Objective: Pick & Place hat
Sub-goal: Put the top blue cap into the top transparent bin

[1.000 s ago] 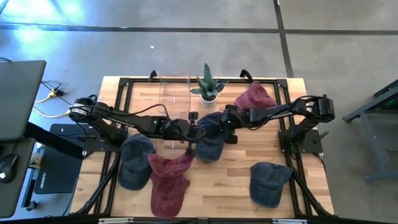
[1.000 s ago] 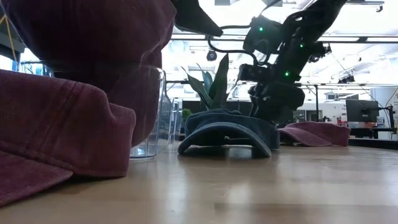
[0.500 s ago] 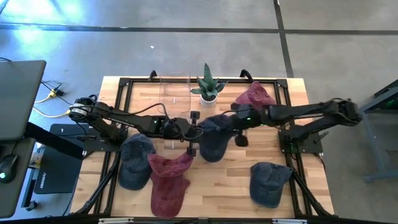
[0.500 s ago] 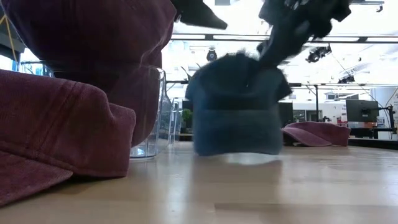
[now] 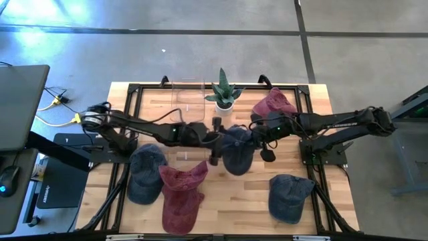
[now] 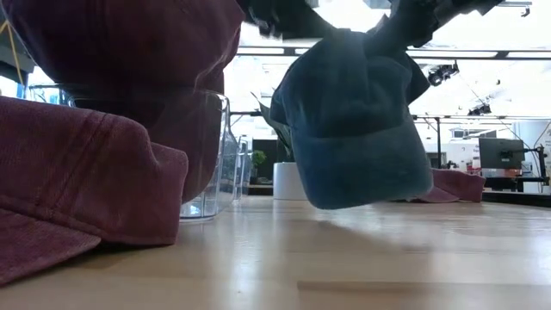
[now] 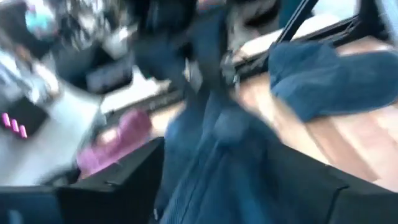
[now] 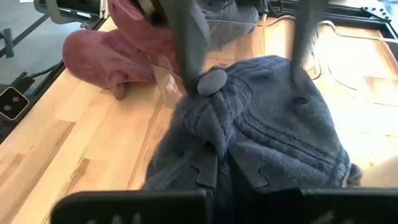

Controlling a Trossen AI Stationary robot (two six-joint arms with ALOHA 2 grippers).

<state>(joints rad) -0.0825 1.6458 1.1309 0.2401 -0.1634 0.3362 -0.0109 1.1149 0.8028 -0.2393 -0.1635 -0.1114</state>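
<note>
Wooden table (image 5: 227, 201), caps, potted plant (image 5: 223, 94)

Hat (image 5: 237, 150) raised mid-table between both arms, plant (image 5: 223, 94) behind

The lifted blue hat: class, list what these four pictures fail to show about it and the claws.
- Left wrist view: motion blur smears the blue hat; the left claw's hold cannot be judged there.
- Low view: the picture's top edge cuts off both claws above the hat.
- High view: the right claw is too small to show how its fingers grip the hat.
</note>
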